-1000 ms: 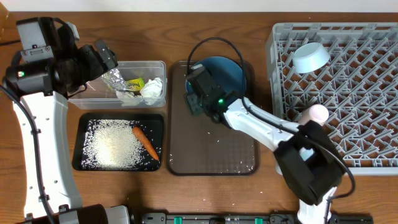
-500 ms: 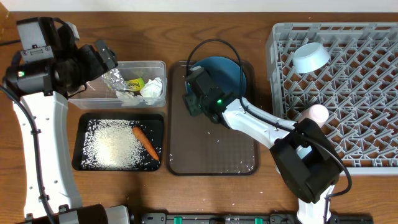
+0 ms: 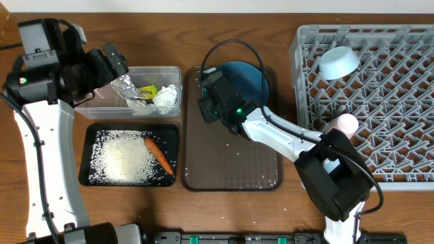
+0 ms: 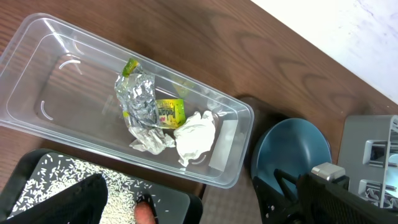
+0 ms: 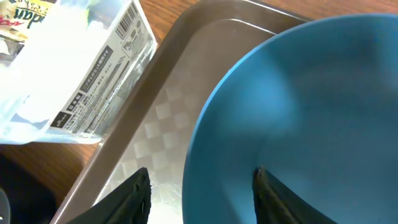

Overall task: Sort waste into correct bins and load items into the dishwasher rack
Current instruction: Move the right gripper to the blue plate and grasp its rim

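Bright, even light with soft shadows; the right wrist view is blurred close up, the others sharp.

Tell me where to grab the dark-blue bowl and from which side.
Take the dark-blue bowl by its thin rim on the edge facing the clear tub, coming in from that side. It is a broad deep bowl, too wide to span, so only the rim fits between the fingers. The right gripper straddles that edge, open; closing there looks best.

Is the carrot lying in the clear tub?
No, the carrot lies in the black tray, beside the rice.
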Controlling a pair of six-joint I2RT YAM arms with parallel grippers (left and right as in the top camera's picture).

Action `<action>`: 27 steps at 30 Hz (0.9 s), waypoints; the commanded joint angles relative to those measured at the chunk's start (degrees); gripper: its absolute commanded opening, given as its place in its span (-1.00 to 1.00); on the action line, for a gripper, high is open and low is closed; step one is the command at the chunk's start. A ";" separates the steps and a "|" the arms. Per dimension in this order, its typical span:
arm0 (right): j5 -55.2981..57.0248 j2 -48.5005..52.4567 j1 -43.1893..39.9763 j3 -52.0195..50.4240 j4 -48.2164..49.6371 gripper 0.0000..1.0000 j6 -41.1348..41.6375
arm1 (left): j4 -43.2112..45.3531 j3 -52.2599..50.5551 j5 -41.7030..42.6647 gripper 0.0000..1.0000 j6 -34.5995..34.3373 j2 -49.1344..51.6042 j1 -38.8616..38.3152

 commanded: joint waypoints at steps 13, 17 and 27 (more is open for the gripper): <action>2.03 5.70 1.77 0.24 2.86 -0.18 -4.24 | -0.07 0.57 -0.35 0.98 -0.11 -0.72 0.20; 2.80 5.27 1.77 0.26 2.86 -0.48 -5.27 | -0.07 0.57 -0.35 0.98 -0.11 -0.72 0.20; 1.11 0.85 1.99 0.26 0.26 -0.98 -6.56 | -0.07 0.57 -0.35 0.98 -0.09 -0.72 0.20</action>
